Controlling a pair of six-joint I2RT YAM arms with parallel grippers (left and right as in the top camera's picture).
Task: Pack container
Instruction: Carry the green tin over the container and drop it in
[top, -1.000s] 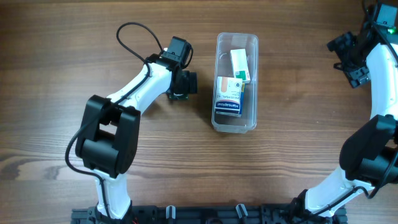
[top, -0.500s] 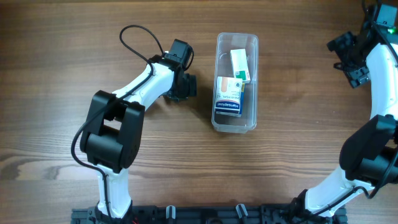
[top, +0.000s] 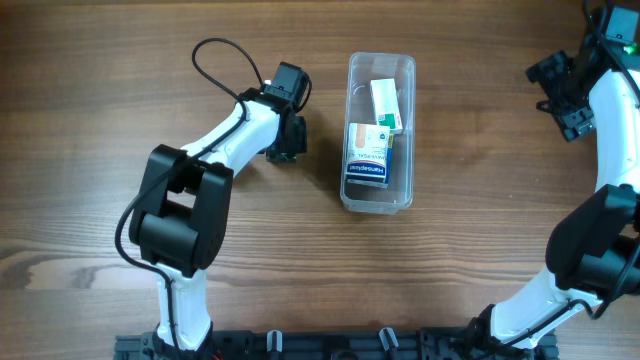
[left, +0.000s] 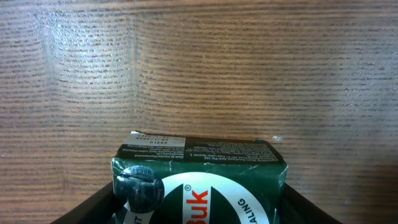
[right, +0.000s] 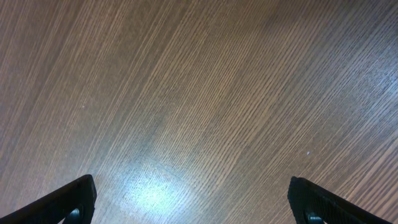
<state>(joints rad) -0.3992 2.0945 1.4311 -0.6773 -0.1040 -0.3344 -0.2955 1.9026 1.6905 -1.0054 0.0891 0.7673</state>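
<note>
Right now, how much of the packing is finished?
Several small boxes already lie inside the container. The left tool holds a dark green box beside the container; putting it in remains. The right tool is open over the table, holding nothing.

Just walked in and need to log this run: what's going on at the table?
The left arm's fingers grip a dark green cardboard box just left of the clear plastic rectangular tub, not yet over it. The tub already holds several small boxes. The right arm's fingers hang wide open over the bare wooden table at the far right, holding nothing.
</note>
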